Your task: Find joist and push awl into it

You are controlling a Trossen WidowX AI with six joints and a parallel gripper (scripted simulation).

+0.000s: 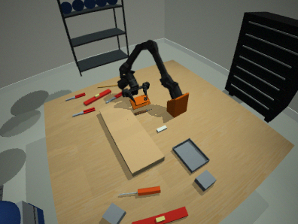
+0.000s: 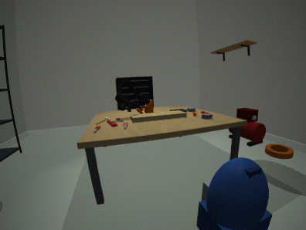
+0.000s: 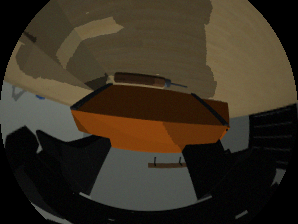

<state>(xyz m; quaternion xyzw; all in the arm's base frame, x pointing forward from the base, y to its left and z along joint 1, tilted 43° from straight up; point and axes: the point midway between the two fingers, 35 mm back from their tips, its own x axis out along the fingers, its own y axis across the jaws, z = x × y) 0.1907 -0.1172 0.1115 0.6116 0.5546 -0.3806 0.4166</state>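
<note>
The orange stud finder [image 1: 140, 102] [image 3: 145, 131] is between the fingers of my gripper [image 1: 138, 97] [image 3: 148, 136], which is shut on it. It is held above the table, just beyond the far end of the floor panel [image 1: 132, 139] [image 2: 158, 116]. The panel is a long light wooden slab; no hole can be made out in it. The awl [image 1: 143, 111] [image 3: 140, 79], with a brown handle and thin metal tip, lies on the table close to the stud finder. The grey tray [image 1: 191, 155] is right of the panel's near end and is empty.
An orange block [image 1: 177, 105] stands at the arm's base. A small white piece [image 1: 162, 128] lies between panel and tray. Grey blocks [image 1: 205, 180] [image 1: 114, 214], an orange screwdriver [image 1: 149, 191] and a red level [image 1: 159, 217] are near the front. Red-handled tools [image 1: 89, 110] and another level [image 1: 97, 97] lie at the far left.
</note>
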